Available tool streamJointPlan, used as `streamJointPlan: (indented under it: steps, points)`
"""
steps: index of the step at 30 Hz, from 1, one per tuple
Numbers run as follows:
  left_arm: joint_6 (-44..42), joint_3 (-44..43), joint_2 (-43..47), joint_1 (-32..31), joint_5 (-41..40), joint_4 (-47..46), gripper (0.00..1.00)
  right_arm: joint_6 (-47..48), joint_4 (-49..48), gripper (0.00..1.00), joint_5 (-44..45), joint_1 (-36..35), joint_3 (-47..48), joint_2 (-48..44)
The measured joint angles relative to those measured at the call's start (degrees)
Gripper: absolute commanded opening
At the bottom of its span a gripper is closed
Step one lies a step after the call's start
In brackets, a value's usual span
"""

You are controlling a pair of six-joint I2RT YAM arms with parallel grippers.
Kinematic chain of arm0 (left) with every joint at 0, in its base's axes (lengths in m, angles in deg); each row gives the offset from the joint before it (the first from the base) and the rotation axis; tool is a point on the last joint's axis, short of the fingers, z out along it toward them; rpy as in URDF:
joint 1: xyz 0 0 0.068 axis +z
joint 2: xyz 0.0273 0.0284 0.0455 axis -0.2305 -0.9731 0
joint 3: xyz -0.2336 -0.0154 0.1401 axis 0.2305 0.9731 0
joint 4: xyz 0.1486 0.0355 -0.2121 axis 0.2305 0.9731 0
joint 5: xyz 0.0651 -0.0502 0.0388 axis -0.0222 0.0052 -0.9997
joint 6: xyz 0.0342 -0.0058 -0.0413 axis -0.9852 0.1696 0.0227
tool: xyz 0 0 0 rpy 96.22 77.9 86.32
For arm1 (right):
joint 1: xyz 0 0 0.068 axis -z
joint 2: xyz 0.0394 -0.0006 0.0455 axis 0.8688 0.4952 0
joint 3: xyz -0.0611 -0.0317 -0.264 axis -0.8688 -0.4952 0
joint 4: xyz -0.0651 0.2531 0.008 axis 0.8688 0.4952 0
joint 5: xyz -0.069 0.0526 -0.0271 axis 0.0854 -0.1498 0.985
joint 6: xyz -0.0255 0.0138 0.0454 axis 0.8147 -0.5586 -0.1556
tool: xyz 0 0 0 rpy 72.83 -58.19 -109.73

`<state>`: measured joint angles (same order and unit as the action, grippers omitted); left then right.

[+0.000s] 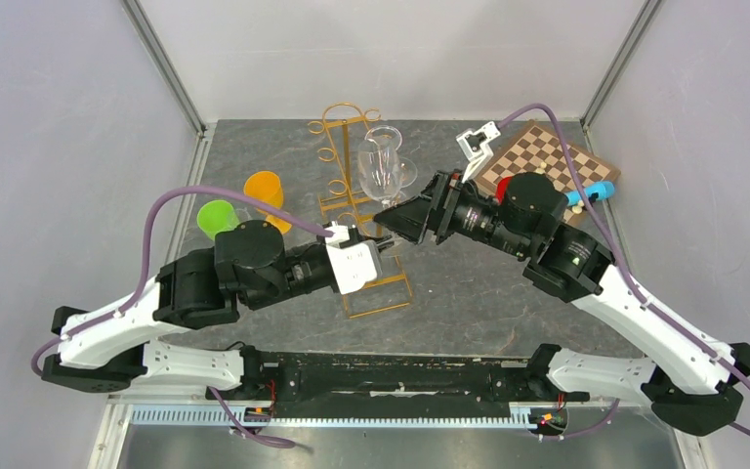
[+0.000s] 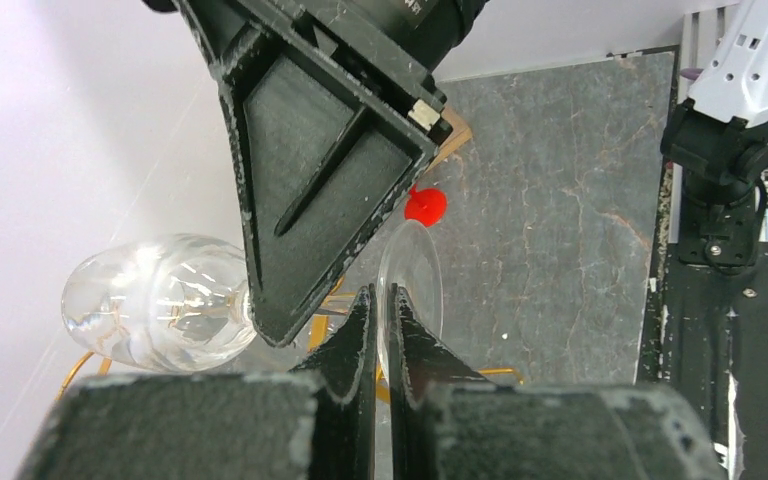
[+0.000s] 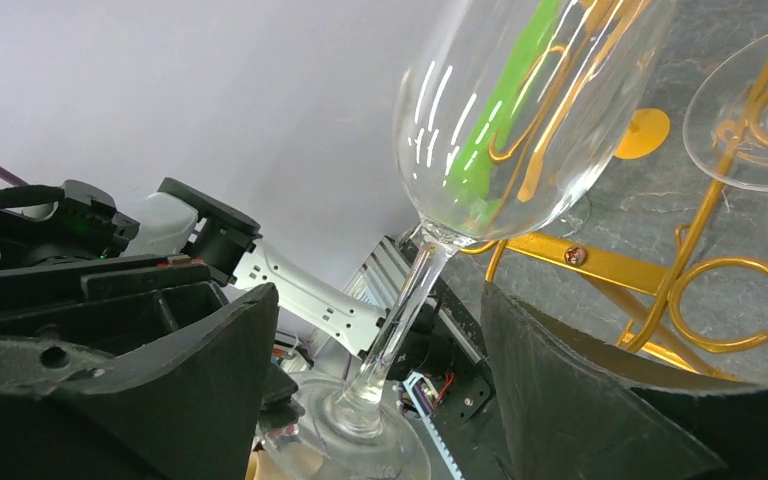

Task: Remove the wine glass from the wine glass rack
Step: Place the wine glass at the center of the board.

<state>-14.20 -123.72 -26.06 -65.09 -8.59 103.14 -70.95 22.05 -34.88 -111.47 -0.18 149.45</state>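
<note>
— Wine glass (image 1: 381, 166) first: how does it lie to the fingers?

— The stem (image 3: 400, 320) passes straight through the gap of the right fingers (image 3: 580, 400). They stand wide apart and hold nothing, and neither one touches it. The long axis runs across that gap, foot (image 3: 350, 435) to one side, bowl (image 3: 520, 120) to the other.

— And the left fingers (image 2: 350, 350)?

— Drawn together to a thin slit, tips closed on the rim of the foot. From that angle I can make out a grip. So the left arm is the one holding it, and I judge the lift turns on a squeeze of the stem.

— What are we handling?

— Thin clear glass, smooth and likely slippery: a rounded bowl, a slim stem, a flat disc foot. It sits close against the wine glass rack (image 3: 600, 268), gold wire with curled hooks, above the grey stone-patterned desk (image 1: 469, 293). Hard black fingers on glass call for a gentle close.
</note>
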Motion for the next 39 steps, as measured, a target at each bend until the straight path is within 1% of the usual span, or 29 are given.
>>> streamJointPlan:
  steps: [6, 13, 19, 21, 24, 25, 30, 32, 34, 35, 36, 38, 39]
  points:
    - [-2.43, 0.46, 0.02, -2.51, -2.84, -1.11, 0.02, -0.76, -0.66, 0.65, -1.25, 0.0, -0.02, 1.22]
    - [-3.78, 0.55, 0.04, -4.59, -4.72, -2.21, 0.02, -1.07, -2.01, 0.47, -2.16, 0.0, -0.2, 1.66]
    - [-4.0, 0.59, 0.7, -4.72, -4.85, -2.29, 0.02, -1.42, -3.1, 0.27, -2.91, 0.0, -0.79, 1.66]
    - [-4.0, 0.66, 1.03, -4.72, -4.74, -2.27, 0.02, -1.81, -3.8, 0.19, -3.06, 0.0, -1.01, 1.66]
    - [-4.0, 0.98, 1.09, -4.9, -4.09, -1.81, 0.02, -2.86, -5.79, 0.03, -3.32, 0.0, -1.38, 1.62]
    - [-4.0, 1.31, 1.03, -4.98, -3.96, -1.77, 0.02, -3.45, -6.54, 0.0, -3.37, 0.0, -1.55, 1.55]
    - [-4.0, 1.68, 0.83, -4.98, -3.78, -1.18, 0.02, -4.33, -7.3, 0.0, -3.54, 0.0, -2.82, 1.09]
    - [-3.98, 1.68, 0.79, -4.98, -3.67, -0.57, 0.06, -4.5, -7.56, 0.0, -3.72, 0.0, -3.37, 0.92]
    - [-3.96, 1.68, 0.7, -4.98, -3.48, -0.35, 0.15, -4.59, -7.89, 0.0, -3.89, 0.0, -3.85, 0.66]
    - [-3.93, 1.68, 0.66, -4.98, -3.28, -0.33, 0.21, -4.63, -8.13, 0.0, -3.98, 0.0, -4.07, 0.5]
    - [-3.93, 1.68, 0.61, -4.98, -3.06, -0.33, 0.3, -4.68, -8.37, 0.0, -4.09, 0.0, -4.39, 0.22]
    - [-3.69, 1.62, 0.48, -4.98, -2.67, -0.39, 0.44, -4.22, -8.48, 0.0, -4.39, 0.0, -5.01, -0.5]
    - [-3.5, 1.51, 0.46, -4.98, -2.64, -0.46, 0.49, -3.76, -8.22, 0.0, -4.66, 0.0, -5.4, -1.03]
